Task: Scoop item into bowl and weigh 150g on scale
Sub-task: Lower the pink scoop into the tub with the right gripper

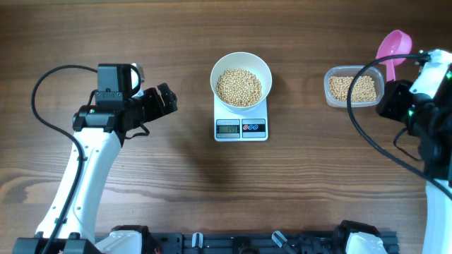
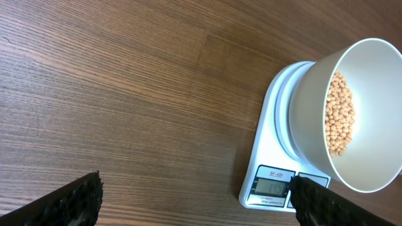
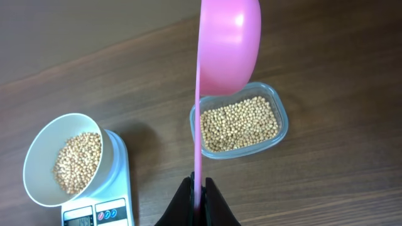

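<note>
Overhead, left hand (image 1: 171, 99) released near scale (image 1: 240, 128), right hand (image 3: 198, 188) grasping scoop (image 3: 227, 44).

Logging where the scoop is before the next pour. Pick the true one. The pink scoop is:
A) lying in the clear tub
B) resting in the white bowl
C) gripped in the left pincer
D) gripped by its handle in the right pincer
D: the right pincer is shut on the thin handle of the pink scoop, which hangs clear of the tub and the bowl; the left pincer is open and empty.
</note>
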### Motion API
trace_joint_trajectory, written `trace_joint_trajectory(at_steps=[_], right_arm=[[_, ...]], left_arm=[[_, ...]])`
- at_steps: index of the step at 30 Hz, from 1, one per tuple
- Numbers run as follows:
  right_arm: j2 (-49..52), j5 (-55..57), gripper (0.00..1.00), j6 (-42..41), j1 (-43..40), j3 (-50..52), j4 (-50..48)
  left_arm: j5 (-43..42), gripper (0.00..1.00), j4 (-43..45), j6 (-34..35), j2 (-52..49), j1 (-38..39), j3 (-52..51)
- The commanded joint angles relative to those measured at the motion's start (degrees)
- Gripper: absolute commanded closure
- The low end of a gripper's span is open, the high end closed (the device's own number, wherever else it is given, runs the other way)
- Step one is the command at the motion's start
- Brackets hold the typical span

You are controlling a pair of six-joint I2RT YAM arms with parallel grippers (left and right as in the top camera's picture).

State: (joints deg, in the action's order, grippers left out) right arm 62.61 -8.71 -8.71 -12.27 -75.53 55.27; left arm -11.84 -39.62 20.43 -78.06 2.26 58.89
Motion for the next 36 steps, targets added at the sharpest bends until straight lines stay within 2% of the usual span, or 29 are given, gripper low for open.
trace_joint_trajectory(at_steps=[1,9,14,28,32,36], right_arm=[[2.16,-0.07,0.96,1.22,-0.24,-0.63,-0.35],[7.50,-6.03,0.96,1.36,-0.22,-0.63,-0.81],[9.94,-7.54,0.96,4.70,-0.22,-0.63,-0.96],[15.13,-7.50,0.96,14.69,-0.22,-0.63,-0.72],[17.00,-7.39,0.96,14.80,-0.22,-0.63,-0.76],[18.64,-3.96,0.96,17.25,-0.22,-0.63,-0.76]], left_arm=[[0.17,0.00,0.15,-0.48,-0.39,0.13,1.11],[0.17,0.00,0.15,-0.48,-0.39,0.13,1.11],[0.17,0.00,0.13,-0.48,-0.39,0.13,1.11],[0.17,0.00,0.15,-0.48,-0.39,0.13,1.11],[0.17,0.00,0.15,-0.48,-0.39,0.13,1.11],[0.17,0.00,0.15,-0.48,-0.39,0.13,1.11]])
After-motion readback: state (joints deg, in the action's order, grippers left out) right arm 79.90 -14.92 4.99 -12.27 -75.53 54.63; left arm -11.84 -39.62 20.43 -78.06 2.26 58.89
